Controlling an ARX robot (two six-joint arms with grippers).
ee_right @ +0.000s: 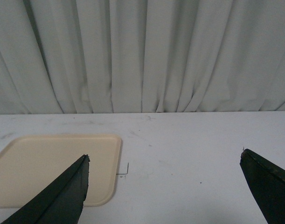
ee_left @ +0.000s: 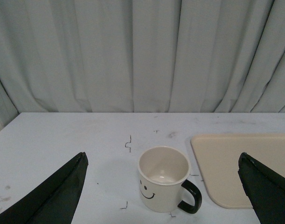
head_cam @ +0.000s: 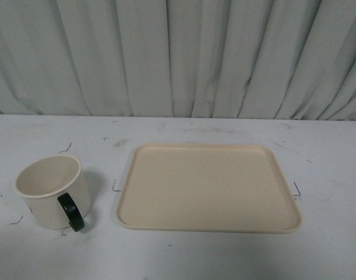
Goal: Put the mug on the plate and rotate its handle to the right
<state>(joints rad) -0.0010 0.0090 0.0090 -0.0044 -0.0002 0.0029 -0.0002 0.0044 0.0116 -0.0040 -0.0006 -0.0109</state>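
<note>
Mug (head_cam: 49,189): upright on surface (head_cam: 178,256), at 9 o'clock of plate (head_cam: 207,186), apart.
Handle (head_cam: 71,212): black, at mug's 5 o'clock.
Left gripper (ee_left: 162,155): released, jaws wide.
Right gripper (ee_right: 164,155): released, jaws wide.

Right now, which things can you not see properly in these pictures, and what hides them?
Front view: the mug turns its smiley face away; neither arm shows.
Left wrist view: the plate is cut off by the picture's edge and by a finger of the left gripper.
Right wrist view: the mug is out of frame; a finger of the right gripper covers part of the plate.
</note>
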